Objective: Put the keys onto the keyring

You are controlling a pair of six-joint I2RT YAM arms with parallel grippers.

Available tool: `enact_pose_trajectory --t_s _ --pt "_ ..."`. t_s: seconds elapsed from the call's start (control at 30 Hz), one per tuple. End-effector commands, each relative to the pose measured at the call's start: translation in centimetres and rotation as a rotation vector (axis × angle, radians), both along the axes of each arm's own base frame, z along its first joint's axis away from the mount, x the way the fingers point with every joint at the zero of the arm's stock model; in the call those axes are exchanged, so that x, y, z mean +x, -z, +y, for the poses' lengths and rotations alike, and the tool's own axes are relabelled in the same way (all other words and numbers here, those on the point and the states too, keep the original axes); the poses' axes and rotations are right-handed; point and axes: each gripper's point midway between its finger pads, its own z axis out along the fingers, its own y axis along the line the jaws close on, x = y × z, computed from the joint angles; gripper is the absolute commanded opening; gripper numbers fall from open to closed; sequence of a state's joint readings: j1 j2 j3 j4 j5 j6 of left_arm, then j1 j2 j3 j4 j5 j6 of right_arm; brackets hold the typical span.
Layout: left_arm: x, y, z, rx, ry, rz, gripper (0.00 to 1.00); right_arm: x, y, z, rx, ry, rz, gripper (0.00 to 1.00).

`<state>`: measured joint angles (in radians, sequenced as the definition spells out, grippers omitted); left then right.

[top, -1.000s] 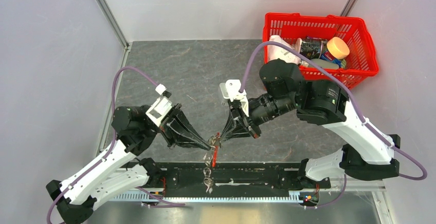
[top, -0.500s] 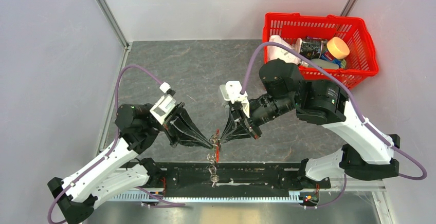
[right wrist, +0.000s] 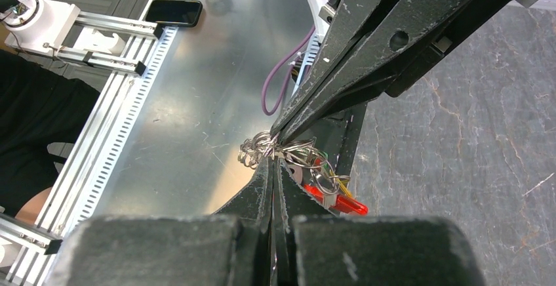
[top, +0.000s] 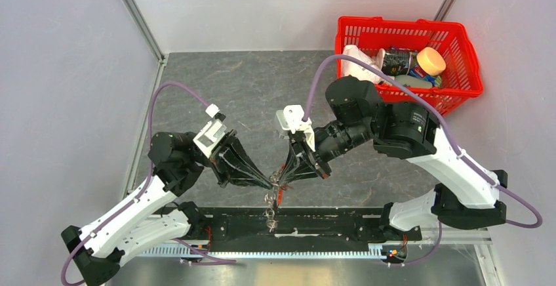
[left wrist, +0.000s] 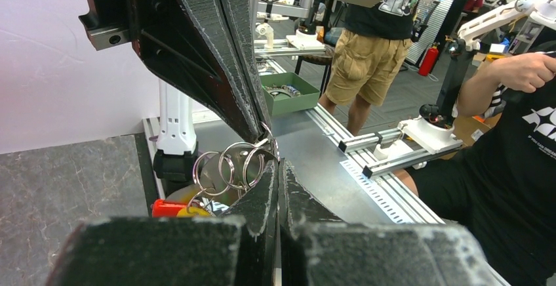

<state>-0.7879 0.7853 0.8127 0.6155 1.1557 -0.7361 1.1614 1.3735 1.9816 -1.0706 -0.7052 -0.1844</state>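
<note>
You are in the threading step: both arms meet over the near edge of the counter, tip to tip, with the keyring pinched between them and lifted clear of the surface. The left end effector is fully closed, its fingertips nipping the cluster of thin steel coils. The right end effector is closed just as tightly on the same cluster from the other side; whether it also traps a key's head you cannot tell at this size. The rings are bright, springy wire loops, overlapping like a small chain. Below them hangs a red plastic piece, hard and glossy, and the keys dangle under it as small glinting bits of metal, with a glimpse of green beside the rings in the right wrist view. Your next move likely calls for prying one coil apart and sliding a key's hole along it. That needs tiny, steady motion, since smooth wire can slip from hard, worn black fingers.
</note>
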Motion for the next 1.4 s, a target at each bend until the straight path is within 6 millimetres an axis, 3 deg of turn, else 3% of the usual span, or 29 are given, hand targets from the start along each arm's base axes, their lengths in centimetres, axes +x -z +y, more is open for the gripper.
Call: enact_pose_trajectory --t_s 0.0,0.53,0.7,0.8,0.93,1.07,1.37 --pt "-0.3 -2.0 0.3 -0.057 -0.017 -0.039 0.02 -0.5 -1.7 0.3 0.063 -0.035 -0.023 0.00" --pt "-0.2 -1.9 0.4 -0.058 -0.040 -0.044 0.02 -0.8 -1.6 0.5 0.062 -0.049 -0.021 0.00" --pt "0.2 -1.9 0.2 -0.052 -0.055 -0.036 0.02 -0.4 -0.8 0.2 0.039 -0.021 -0.024 0.00" --pt "-0.1 -2.4 0.5 -0.047 -0.062 -0.022 0.02 0.1 1.3 -0.2 -0.003 0.041 -0.005 0.00" --pt "0.4 -0.8 0.8 -0.032 -0.138 -0.023 0.02 0.3 4.2 -0.7 -0.023 0.095 0.028 0.00" --pt "0.8 0.0 0.3 -0.009 -0.128 -0.006 0.02 0.7 5.5 -0.6 -0.061 0.124 0.041 0.00" --pt "1.7 1.4 0.3 0.041 -0.208 0.001 0.02 6.4 12.4 -0.1 -0.218 0.401 0.126 0.00"
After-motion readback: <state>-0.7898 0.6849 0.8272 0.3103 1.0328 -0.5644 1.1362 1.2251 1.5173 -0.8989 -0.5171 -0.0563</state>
